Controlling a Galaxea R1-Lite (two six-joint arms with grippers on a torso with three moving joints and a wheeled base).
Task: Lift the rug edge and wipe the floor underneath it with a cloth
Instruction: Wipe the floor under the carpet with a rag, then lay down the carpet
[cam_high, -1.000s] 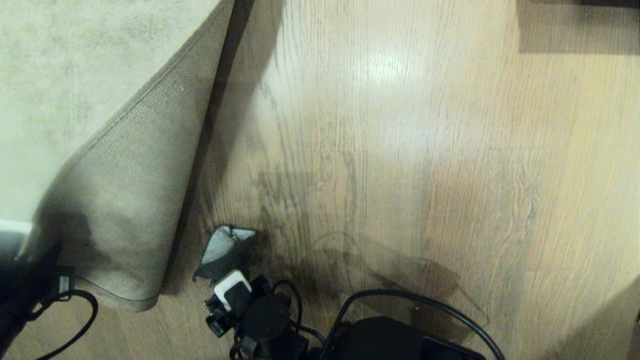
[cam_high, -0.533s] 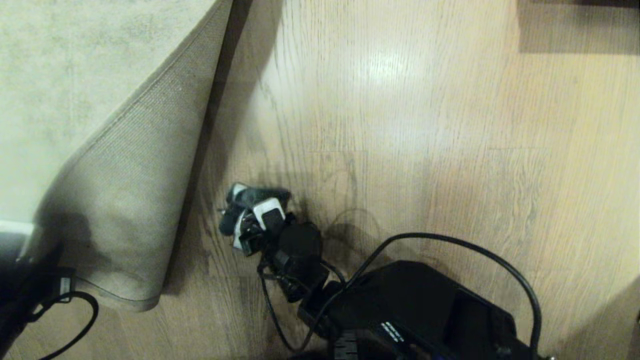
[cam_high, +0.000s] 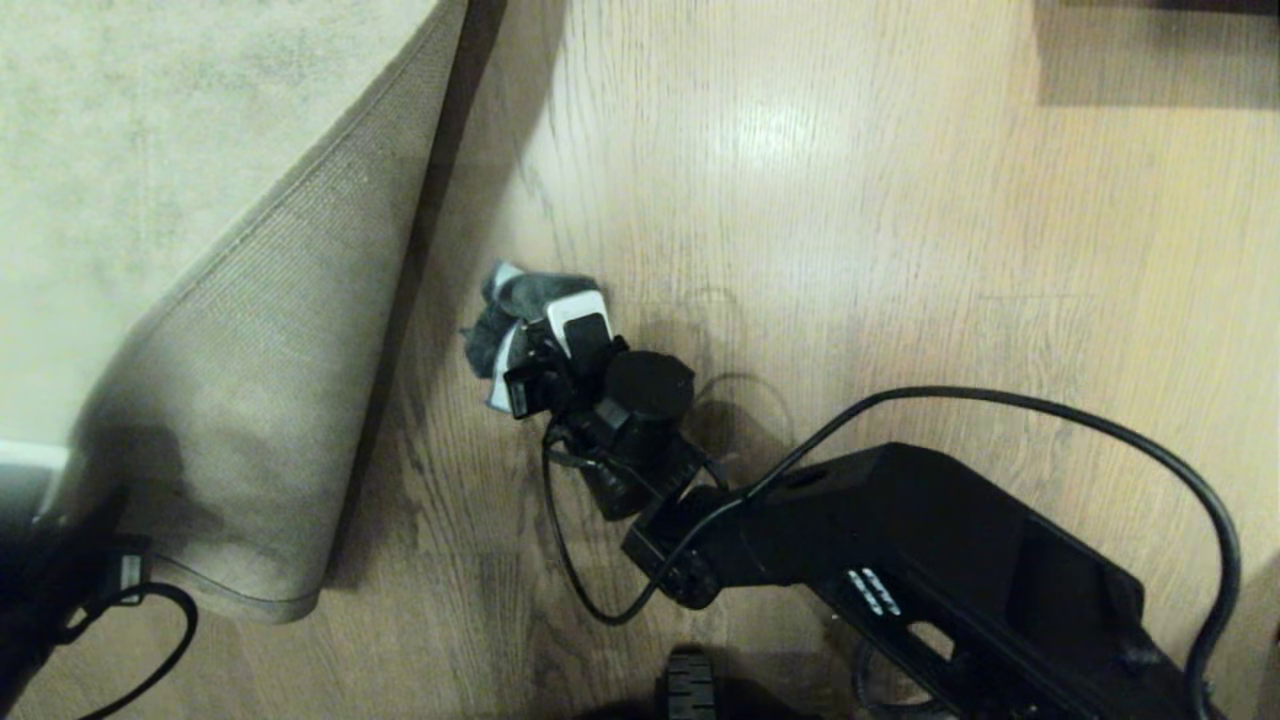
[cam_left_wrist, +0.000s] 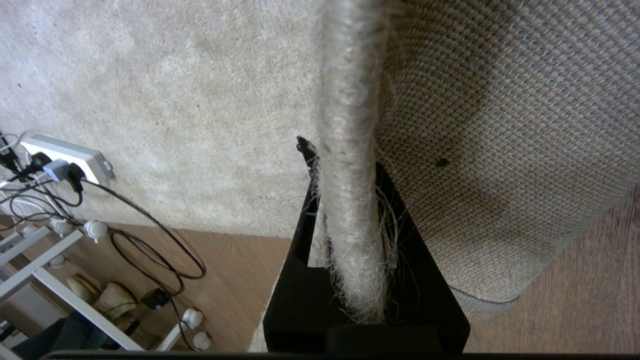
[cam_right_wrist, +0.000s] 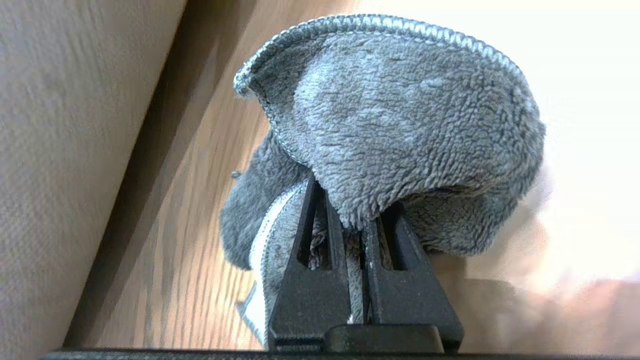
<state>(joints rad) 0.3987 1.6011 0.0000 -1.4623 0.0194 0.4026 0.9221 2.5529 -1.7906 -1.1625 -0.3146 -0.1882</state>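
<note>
The rug edge (cam_high: 290, 310) is folded up and back at the left, with its woven tan backing showing. My left gripper (cam_left_wrist: 341, 156) is shut on the rug edge (cam_left_wrist: 350, 100), which runs upright between its black fingers. The left arm (cam_high: 40, 580) is a dark shape in the near left corner. On the bare floor (cam_high: 850, 250) beside the fold, my right gripper (cam_high: 528, 348) is shut on the cloth (cam_high: 530, 295). In the right wrist view the fluffy grey cloth (cam_right_wrist: 400, 115) bulges over the right gripper (cam_right_wrist: 352, 220) and touches the planks.
A white power strip (cam_left_wrist: 65, 155) with black cables lies on the rug near its border. Beside it stands a white rack (cam_left_wrist: 50, 270). A dark block (cam_high: 1150, 50) sits at the far right. The right arm's cable (cam_high: 1100, 430) loops over the floor.
My right arm has reached farther out from the robot. It has carried the cloth away over the floor alongside the folded rug. The left gripper and the raised rug edge have stayed still.
</note>
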